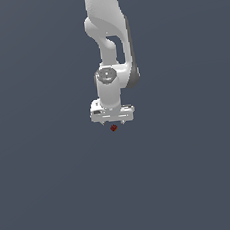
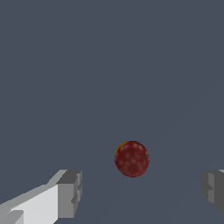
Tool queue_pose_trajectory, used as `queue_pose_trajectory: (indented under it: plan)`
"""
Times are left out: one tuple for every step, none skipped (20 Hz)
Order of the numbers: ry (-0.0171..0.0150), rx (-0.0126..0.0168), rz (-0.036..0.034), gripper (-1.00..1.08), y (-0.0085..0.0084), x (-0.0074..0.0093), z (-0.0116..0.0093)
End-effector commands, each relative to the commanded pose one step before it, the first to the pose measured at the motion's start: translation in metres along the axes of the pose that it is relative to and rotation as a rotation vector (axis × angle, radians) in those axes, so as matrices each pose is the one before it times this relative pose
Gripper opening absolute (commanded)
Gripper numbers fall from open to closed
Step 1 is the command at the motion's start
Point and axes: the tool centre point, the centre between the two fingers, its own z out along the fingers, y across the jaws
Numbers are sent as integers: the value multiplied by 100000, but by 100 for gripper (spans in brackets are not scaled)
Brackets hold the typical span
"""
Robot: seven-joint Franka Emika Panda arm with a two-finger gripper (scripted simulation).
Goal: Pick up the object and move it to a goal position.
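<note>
So the white two-fingered tool (image 1: 113, 121) on the white jointed Panda arm (image 1: 110, 42) is pointing straight down, and the small dark red roundish object with a speck of orange-yellow on one edge (image 1: 114, 128) sits right under it, on or very near the plain grey-blue surface. From the exterior view it looks tiny next to the tool.

In the wrist view the object (image 2: 131, 159) shows in the gap between the two grey fingertip pads (image 2: 70, 194), and neither pad touches it. The fingers are spread wide apart, nothing gripped yet. It looks a bit closer to one pad than the other, though that could just be the camera angle.

My take: this is the descend-and-close step. I'd come straight down with no sideways drift, since a round thing this small will probably roll if one finger nudges it first. Get the pads level with its middle, not its top, then close slowly so both sides meet it together. No goal marker is visible, so I can't say which way the carry goes.
</note>
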Motion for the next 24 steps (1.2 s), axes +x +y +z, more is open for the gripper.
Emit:
queue_pose_trajectory:
  plan:
    - [-64,-5,0,100,-2,-47,519]
    - [0,0,0,100,-3,-16,330]
    - [57,8,38,100,17,-21,357]
    - [0,0,0,100,-4,-22,444]
    - [0,0,0,100,-5,-24,498]
    - [0,0,0,100,-5,-22,532]
    - [57,8,39,100,16,-17,452]
    - [0,0,0,100,-5,-8,420]
    - [0,0,0,100,-4,0,358]
    - [0,0,0,100,-4,6,297]
    - [0,0,0,100,-3,11,238]
    - [0,0,0,100,-3,13,181]
    - [0,0,0,100,-2,13,127]
    - [0,0,0,100,-1,9,75]
    - [0,0,0,100,0,3,25]
    - [0,0,0,-100,0,0,0]
    - [0,0,0,-100,0,0,0]
    - [0,0,0,-100,0,0,0]
    - [0,0,0,-100,0,0,0]
    - [0,0,0,-100,0,0,0]
    - [0,0,0,-100,0,0,0]
    - [0,0,0,-100,0,0,0]
    - [0,0,0,-100,0,0,0]
    - [0,0,0,-100,0,0,0]
